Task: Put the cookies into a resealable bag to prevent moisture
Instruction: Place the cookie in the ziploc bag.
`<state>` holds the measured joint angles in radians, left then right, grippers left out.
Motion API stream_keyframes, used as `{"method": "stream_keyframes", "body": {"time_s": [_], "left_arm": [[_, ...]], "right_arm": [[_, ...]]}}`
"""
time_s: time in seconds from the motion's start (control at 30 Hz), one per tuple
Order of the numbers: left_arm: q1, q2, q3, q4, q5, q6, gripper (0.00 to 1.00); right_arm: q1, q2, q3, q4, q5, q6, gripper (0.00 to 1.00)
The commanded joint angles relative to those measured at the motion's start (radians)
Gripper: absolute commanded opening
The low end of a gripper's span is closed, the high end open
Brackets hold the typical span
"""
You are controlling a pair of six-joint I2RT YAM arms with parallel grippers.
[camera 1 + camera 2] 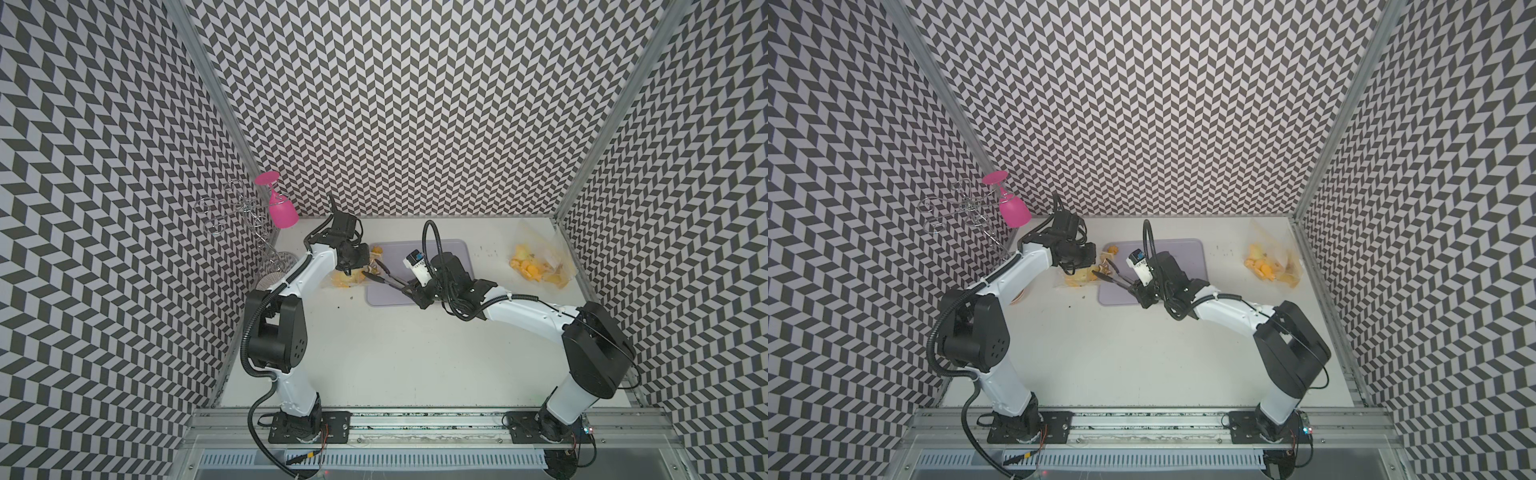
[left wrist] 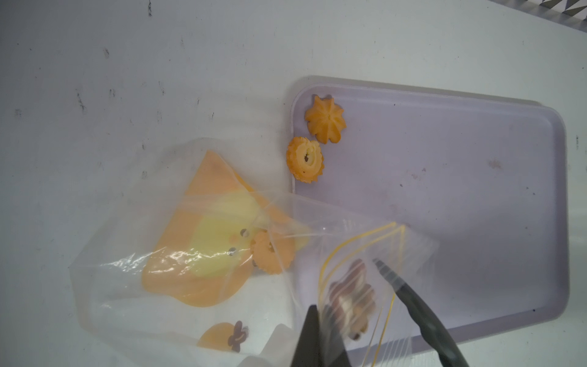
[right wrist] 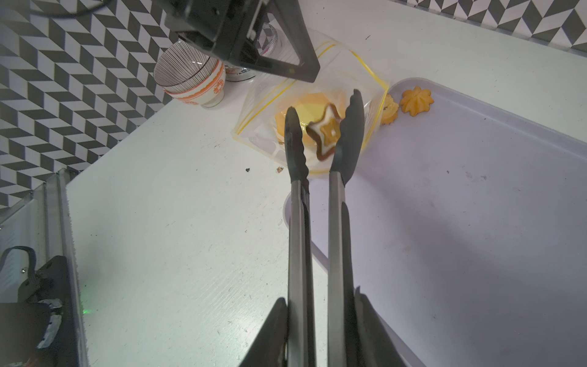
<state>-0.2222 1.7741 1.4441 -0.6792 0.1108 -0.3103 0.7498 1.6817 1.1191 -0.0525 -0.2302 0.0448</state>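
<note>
Right tool [image 3: 320, 330] on tongs [image 3: 298, 238]; star cookie [image 3: 325, 132] clearest wrist-side

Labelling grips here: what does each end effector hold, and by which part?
Left end effector pinches the bag at its zip rim; right end effector clamps the tongs by their handles.

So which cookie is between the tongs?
The brown-edged star cookie at the tongs' tips. The swirl cookie and ring cookie lie on the tray; a round cookie is in the bag.

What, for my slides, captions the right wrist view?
A star-topped cookie between the tong tips over the open resealable bag; two cookies lie on the tray.
</note>
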Motion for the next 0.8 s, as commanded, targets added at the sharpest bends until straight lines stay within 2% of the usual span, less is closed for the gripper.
{"method": "stream_keyframes", "body": {"time_s": [0.0,0.27,0.37,0.5,0.63,0.77], "left_arm": [[-0.003,-0.008,-0.008,0.02,0.011,0.007,0.0],[-0.002,-0.018,-0.01,0.009,-0.043,-0.003,0.0],[0.014,-0.032,-0.013,0.003,-0.089,-0.021,0.0],[0.046,-0.069,-0.032,0.021,-0.095,-0.041,0.0],[0.058,-0.088,-0.04,0.028,-0.106,-0.053,0.0],[0.071,-0.117,-0.056,0.046,-0.124,-0.065,0.0]], "right_arm": [[0.006,-0.009,0.031,0.061,-0.018,-0.013,0.34],[0.006,-0.086,-0.029,0.094,0.017,0.0,0.3],[0.005,-0.179,-0.132,0.191,0.079,0.032,0.28],[0.002,-0.266,-0.274,0.328,0.199,0.123,0.28],[0.002,-0.234,-0.303,0.373,0.218,0.171,0.28],[-0.001,-0.11,-0.189,0.253,0.222,0.174,0.27]]}}
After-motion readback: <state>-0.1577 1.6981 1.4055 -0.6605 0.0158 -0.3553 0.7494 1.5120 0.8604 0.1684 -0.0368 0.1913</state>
